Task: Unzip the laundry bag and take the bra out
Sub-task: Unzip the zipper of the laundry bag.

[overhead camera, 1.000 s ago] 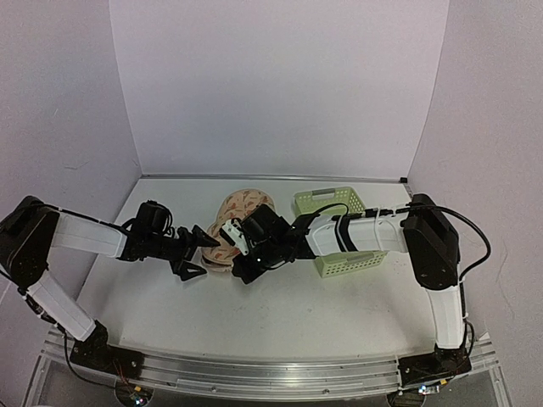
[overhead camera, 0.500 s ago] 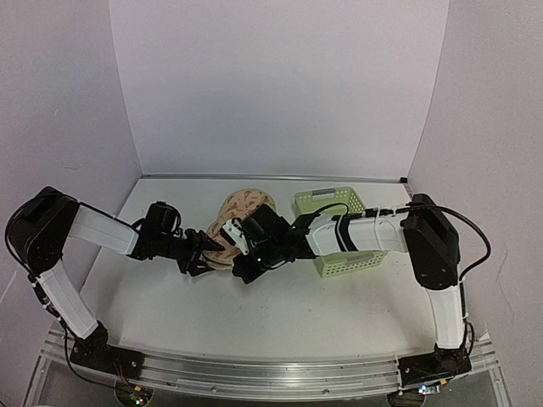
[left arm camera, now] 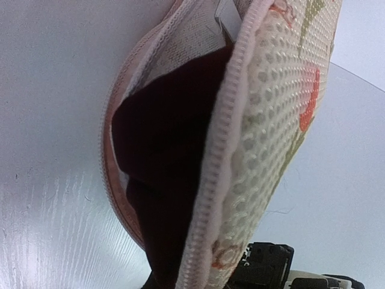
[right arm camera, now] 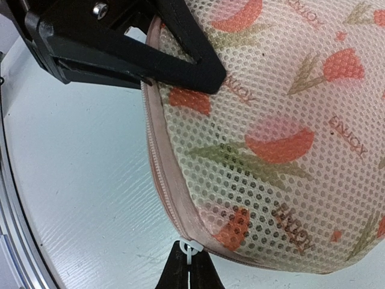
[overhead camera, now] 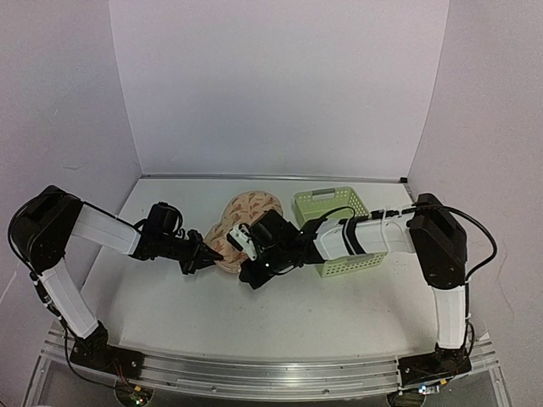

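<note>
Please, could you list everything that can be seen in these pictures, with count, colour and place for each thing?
laundry bag: one, beige-pink mesh with orange-red prints, middle of the table, partly unzipped
bra: one, dark maroon, inside the bag's opening
zipper pull: one, white, at the bag's near edge
basket: one, pale green, right of the bag, partly hidden by the right arm
table: one, white, under everything
left gripper: one, black, closed on the bag's left edge
right gripper: one, black, closed on the zipper pull
</note>
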`<state>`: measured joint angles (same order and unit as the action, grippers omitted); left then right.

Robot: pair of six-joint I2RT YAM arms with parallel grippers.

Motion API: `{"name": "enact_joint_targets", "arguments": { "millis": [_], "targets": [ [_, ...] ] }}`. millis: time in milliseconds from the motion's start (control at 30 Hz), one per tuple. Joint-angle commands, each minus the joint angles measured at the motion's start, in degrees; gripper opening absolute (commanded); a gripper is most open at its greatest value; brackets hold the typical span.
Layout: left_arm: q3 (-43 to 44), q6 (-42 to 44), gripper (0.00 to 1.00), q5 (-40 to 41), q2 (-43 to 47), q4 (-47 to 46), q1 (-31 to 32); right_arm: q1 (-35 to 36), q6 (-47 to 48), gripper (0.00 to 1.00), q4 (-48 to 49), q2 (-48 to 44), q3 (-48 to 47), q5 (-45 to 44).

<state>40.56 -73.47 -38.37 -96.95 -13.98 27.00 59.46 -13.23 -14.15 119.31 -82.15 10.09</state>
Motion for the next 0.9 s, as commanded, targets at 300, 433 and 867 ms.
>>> {"name": "enact_joint_targets", "arguments": {
  "millis": [300,433,867],
  "targets": [
    [1.2,4.4,0.00,-5.2,4.8,-2.9,-3.5,0.3,3.7,0.00,3.1,-9.6,10.7,-0.6],
    [-0.1,6.7,0.00,-7.4,6.4,-2.1,-4.4,-0.6,5.0,0.00,3.6,-11.4,13.5,-1.1],
    [3.3,23.5,0.00,-6.5,11.1,20.9,-5.4,-6.0,11.2,0.00,4.4,-12.2,15.2,2.7]
  ]
}}
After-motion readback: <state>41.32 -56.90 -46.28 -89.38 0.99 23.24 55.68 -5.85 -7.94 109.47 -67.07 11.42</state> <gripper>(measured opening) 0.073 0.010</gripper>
